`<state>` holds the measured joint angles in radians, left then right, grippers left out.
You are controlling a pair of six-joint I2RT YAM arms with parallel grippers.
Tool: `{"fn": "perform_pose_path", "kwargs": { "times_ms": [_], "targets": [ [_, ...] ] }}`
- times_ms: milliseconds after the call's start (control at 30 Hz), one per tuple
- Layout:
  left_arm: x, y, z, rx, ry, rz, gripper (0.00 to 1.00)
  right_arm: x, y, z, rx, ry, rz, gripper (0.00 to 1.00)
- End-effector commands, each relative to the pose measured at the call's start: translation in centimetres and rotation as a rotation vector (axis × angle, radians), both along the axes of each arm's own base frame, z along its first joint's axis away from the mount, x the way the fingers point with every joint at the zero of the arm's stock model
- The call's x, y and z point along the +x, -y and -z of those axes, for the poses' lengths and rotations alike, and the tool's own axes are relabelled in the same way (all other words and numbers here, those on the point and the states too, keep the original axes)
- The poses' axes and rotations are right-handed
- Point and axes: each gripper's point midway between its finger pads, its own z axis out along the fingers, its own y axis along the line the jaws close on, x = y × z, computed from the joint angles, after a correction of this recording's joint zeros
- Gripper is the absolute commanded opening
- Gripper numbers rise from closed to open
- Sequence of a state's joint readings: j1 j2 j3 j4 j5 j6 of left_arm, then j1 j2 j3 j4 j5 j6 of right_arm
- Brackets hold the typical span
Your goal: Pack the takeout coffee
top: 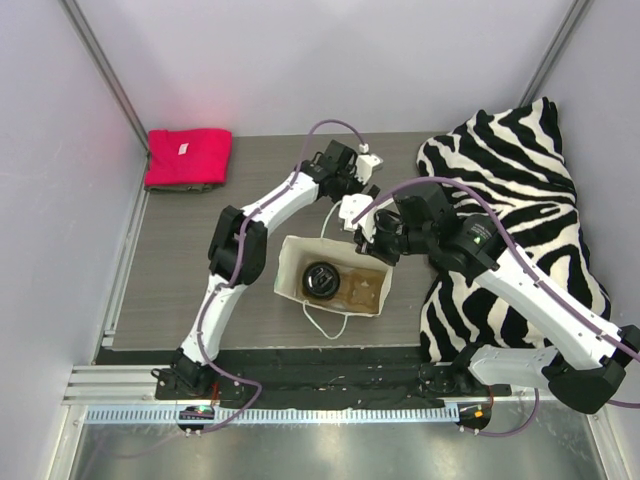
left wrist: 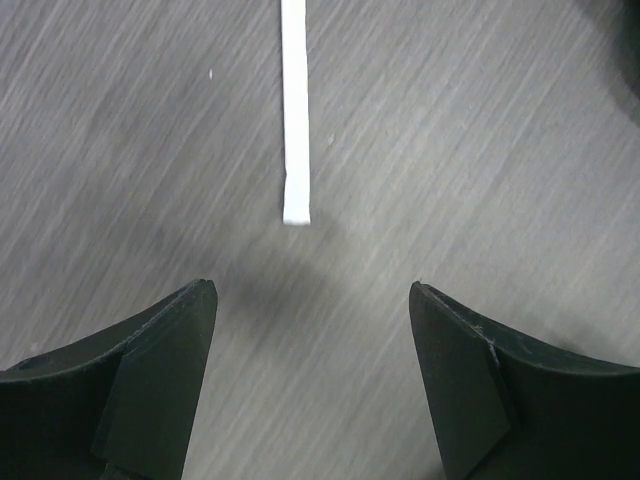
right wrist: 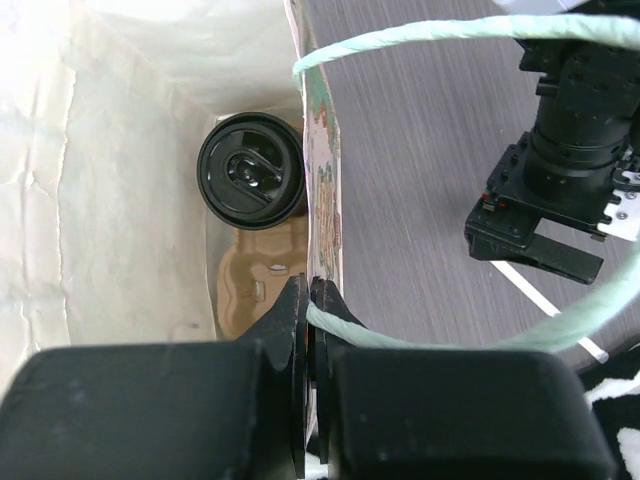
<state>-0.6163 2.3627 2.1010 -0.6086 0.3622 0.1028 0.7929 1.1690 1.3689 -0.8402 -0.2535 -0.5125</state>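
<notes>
Standing upright at the bottom of the white paper bag point(right wrist: 130, 200): takeout coffee point(right wrist: 250, 172), black lid up, only a sliver of tan cup wall showing beneath it. Touching the beige moulded-pulp carrier tray point(right wrist: 262, 265); cannot tell whether seated in one of its pockets. Probably light, top-heavy if filled, thin paper wall easy to crush, glossy round lid slick and merely pressed on. Best held gently around the body under the rim, never by the lid. Bag creased, matte and floppy, with twisted pale-green paper handles point(right wrist: 420, 35). Right end effector point(right wrist: 308, 300) clenched on the bag's rim by a handle root, propping the mouth open. Left end effector point(left wrist: 312, 300) released, jaws wide with nothing between, hovering over the grey wood-grain surface point(left wrist: 480, 150) near a flat white strip point(left wrist: 295, 110). Further out, a zebra-print cloth point(top: 520, 170) and a folded red cloth point(top: 187, 158).
</notes>
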Motion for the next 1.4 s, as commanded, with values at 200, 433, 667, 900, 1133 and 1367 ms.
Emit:
{"fn": "perform_pose_path", "kwargs": {
  "times_ms": [200, 433, 667, 900, 1133, 1367],
  "targets": [
    [1.3, 4.0, 1.1, 0.019, 0.121, 0.068, 0.84, 0.0, 0.4, -2.2, 0.034, 0.044, 0.024, 0.01],
    [0.2, 3.8, 4.1, 0.13, 0.135, 0.123, 0.84, -0.1, 0.6, -2.0, 0.025, 0.048, 0.019, 0.01],
    [-0.3, 3.3, 6.4, 0.217, 0.139, 0.145, 0.78, 0.1, 0.8, -1.7, 0.01, 0.064, 0.019, 0.01],
    [-1.0, 1.7, 7.9, 0.294, 0.102, 0.158, 0.46, 0.1, 0.7, -1.8, 0.013, 0.072, 0.007, 0.01],
    [-1.6, -0.3, 7.5, 0.35, 0.063, 0.132, 0.11, 0.2, 0.9, -1.8, 0.007, 0.09, 0.01, 0.01],
    [-2.2, -7.7, 7.3, 0.362, -0.067, 0.041, 0.0, 0.4, 1.0, -1.6, 0.004, 0.103, 0.011, 0.01]
  ]
}}
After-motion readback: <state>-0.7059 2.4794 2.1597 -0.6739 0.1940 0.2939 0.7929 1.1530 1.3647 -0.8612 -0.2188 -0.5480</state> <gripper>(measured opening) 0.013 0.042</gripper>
